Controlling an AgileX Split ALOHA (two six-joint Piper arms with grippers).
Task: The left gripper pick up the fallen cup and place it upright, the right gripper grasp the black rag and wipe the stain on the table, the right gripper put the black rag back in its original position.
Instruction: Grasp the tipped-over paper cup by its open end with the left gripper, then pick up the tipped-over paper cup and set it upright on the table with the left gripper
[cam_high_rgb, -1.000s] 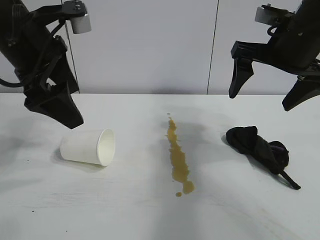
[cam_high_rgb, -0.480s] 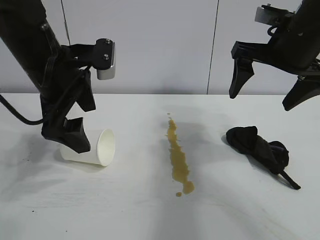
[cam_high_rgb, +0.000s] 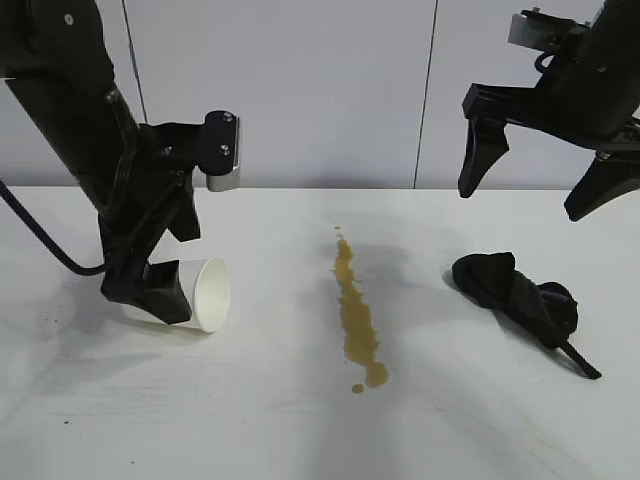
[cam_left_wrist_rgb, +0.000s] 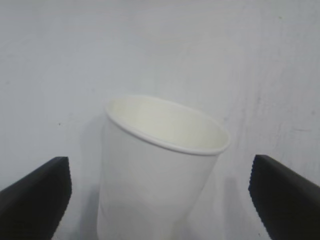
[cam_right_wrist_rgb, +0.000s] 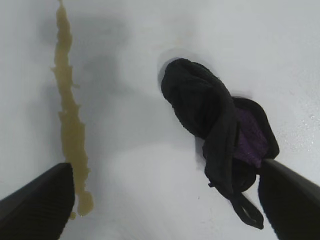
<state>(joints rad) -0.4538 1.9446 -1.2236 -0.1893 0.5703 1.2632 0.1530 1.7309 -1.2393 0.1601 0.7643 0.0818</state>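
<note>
Nothing here carries writing that I can read: the cup (cam_high_rgb: 195, 295) is plain white, and the black rag (cam_high_rgb: 515, 297) shows only a patch of purple in its folds, no label.

By count there is one cup, one rag, one stain (cam_high_rgb: 355, 312) with one small droplet at its near end, and my two arms, on one white desk (cam_high_rgb: 300, 420).

My left gripper (cam_high_rgb: 150, 290) reaches steeply down to the cup at the left of the desk. The cup lies on its side with its open mouth turned toward the stain. My fingers (cam_left_wrist_rgb: 35, 197) there are spread wide, one on each side of the cup body, and neither touches it in the left wrist view; from outside, the near finger covers the cup's closed end.

My right gripper (cam_high_rgb: 540, 170) hangs high above the right side of the desk, tilted downward over the rag, fingers (cam_high_rgb: 480, 150) wide apart and holding nothing. The rag lies bunched on the desk below, its thin strap tail trailing toward the near right edge, well apart from the stain, which runs as a long narrow yellowish-brown streak down the middle of the desk between cup and rag.
</note>
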